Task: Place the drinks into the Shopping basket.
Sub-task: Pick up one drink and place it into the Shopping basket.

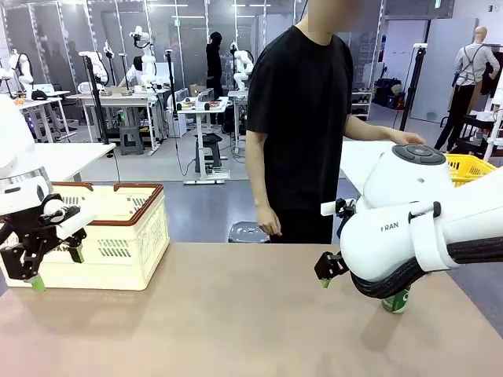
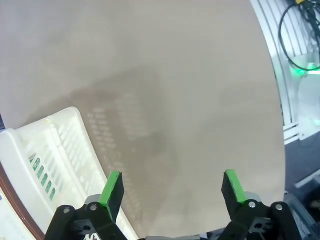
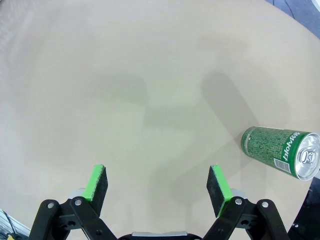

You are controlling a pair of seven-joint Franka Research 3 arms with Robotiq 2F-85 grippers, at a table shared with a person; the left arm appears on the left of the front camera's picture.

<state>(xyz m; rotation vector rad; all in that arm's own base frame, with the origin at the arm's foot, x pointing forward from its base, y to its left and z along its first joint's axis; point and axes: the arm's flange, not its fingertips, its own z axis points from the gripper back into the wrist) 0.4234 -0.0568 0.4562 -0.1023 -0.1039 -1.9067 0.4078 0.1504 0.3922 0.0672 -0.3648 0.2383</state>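
A green drink can (image 1: 397, 301) with white lettering stands on the beige table at the right, partly hidden under my right arm. In the right wrist view the same can (image 3: 280, 151) sits off to the right of my right gripper (image 3: 160, 182), which is open and empty above bare tabletop. From the front, the right gripper (image 1: 328, 272) hovers left of the can. The cream-white Shopping basket (image 1: 118, 236) with a brown rim stands at the table's far left. My left gripper (image 1: 56, 269) hangs open and empty in front of it. In the left wrist view, the left gripper (image 2: 172, 187) has the basket's wall (image 2: 45, 160) beside it.
A person in black stands at the table's far side, one hand (image 1: 270, 226) hanging down, the other reaching to the top of my right arm. A yellow mesh basket (image 1: 470, 166) sits at the far right. Bare tabletop lies between the two grippers.
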